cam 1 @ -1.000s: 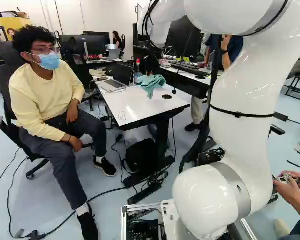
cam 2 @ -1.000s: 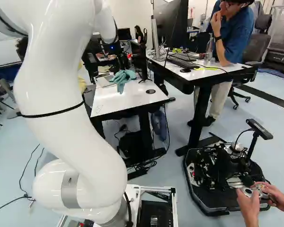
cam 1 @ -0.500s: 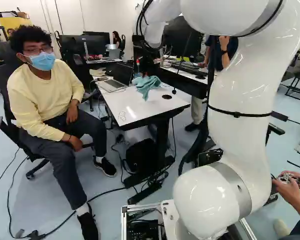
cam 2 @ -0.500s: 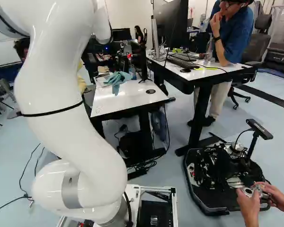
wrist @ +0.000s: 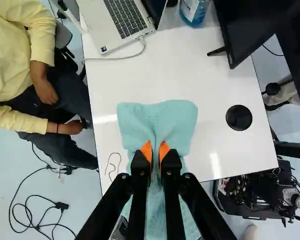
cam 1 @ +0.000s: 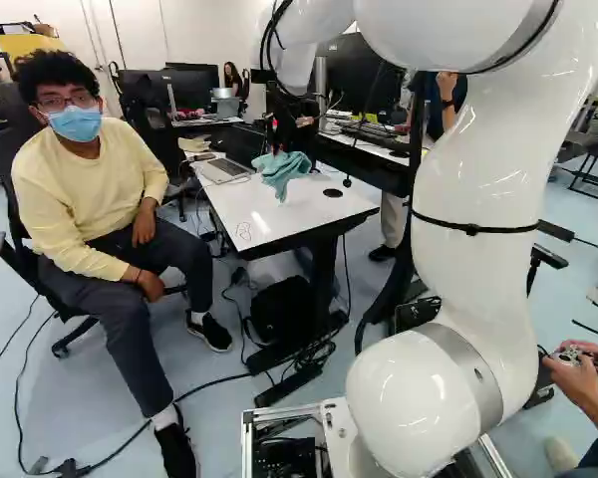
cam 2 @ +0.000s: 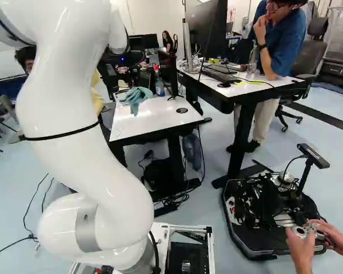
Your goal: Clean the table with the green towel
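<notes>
The towel (wrist: 157, 115), soft blue-green cloth with a fine, nubbly texture, is grasped in the pincer (cam 1: 283, 142) above or on the white table (cam 1: 269, 211). Whether its drooping folds touch the top, I cannot tell.

In the wrist view, the pincer (wrist: 156, 150) is closed onto a gathered ridge of the cloth, its two wedge-shaped orange pads (wrist: 147, 150) pinching it from opposite sides. Ahead of the pads the towel fans into two rounded lobes with a shallow dip between them; more cloth runs back beneath the black fingers.

Taking straight ahead of the pincer as twelve o'clock, the open laptop (wrist: 121, 22) lies between eleven and twelve, its flat pale body set with dark square keys and a thin white cable (wrist: 117, 59) curving from its edge. A clear plastic bottle (wrist: 194, 11) holding blue liquid stands between twelve and one. Towards two, a round black disc (wrist: 239, 117) sits in the smooth, glossy surface, and at about eight there is a thin, looping dark line.
</notes>
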Robot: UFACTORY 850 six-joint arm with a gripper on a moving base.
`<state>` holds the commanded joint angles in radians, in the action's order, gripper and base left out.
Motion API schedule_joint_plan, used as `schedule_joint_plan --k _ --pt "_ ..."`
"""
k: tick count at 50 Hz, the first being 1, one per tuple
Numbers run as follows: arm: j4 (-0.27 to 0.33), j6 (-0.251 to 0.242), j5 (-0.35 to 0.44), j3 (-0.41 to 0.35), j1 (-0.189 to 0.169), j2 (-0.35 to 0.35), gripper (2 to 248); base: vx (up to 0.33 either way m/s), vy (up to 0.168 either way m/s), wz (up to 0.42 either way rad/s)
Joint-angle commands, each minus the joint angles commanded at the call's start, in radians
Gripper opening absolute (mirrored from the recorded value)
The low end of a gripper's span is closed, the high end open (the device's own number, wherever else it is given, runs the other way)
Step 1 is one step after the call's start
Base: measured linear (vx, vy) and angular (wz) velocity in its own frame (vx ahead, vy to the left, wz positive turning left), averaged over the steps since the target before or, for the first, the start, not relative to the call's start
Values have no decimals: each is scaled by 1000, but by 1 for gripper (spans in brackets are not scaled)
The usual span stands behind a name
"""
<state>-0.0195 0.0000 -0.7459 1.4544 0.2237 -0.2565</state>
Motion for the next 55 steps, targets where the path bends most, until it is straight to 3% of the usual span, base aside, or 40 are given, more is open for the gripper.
schedule_joint_plan --k 55 --pt "0 0 30 -95 91 83 39 0 0 0"
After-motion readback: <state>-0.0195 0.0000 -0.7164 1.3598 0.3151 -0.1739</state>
